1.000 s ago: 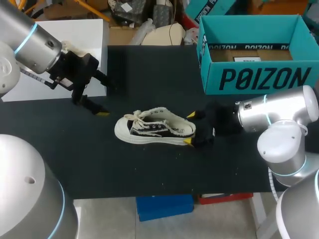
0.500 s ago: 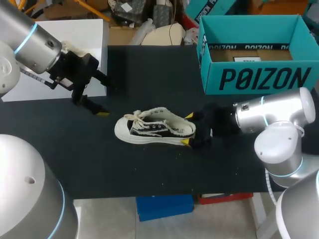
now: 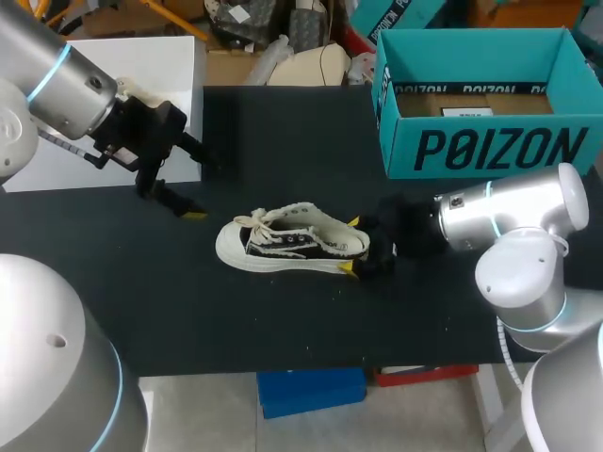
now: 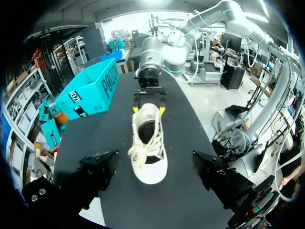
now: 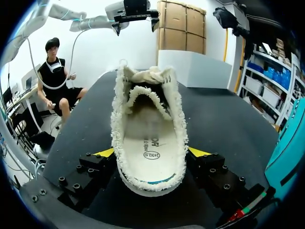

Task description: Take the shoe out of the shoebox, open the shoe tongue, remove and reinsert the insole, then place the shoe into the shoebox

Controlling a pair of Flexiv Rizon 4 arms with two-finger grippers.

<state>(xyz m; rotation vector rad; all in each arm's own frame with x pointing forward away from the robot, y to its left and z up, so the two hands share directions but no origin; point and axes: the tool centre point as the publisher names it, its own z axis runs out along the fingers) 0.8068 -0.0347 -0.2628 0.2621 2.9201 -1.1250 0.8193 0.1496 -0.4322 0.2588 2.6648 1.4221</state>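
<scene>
shoe (image 3: 292, 243) sits upright on the table (image 3: 283, 320), out of the shoebox (image 3: 490, 146), heel between right gripper (image 3: 351, 246) fingers spread wide, not clearly pinching; left gripper (image 3: 203, 188) gapes empty beyond the toe; should clamp heel squarely before lifting tongue

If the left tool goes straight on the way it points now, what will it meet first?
Probably the toe of the shoe, which lies straight ahead of the left tool. The tool seems tilted down, so it might touch the table just before the toe; depth is unclear.
</scene>
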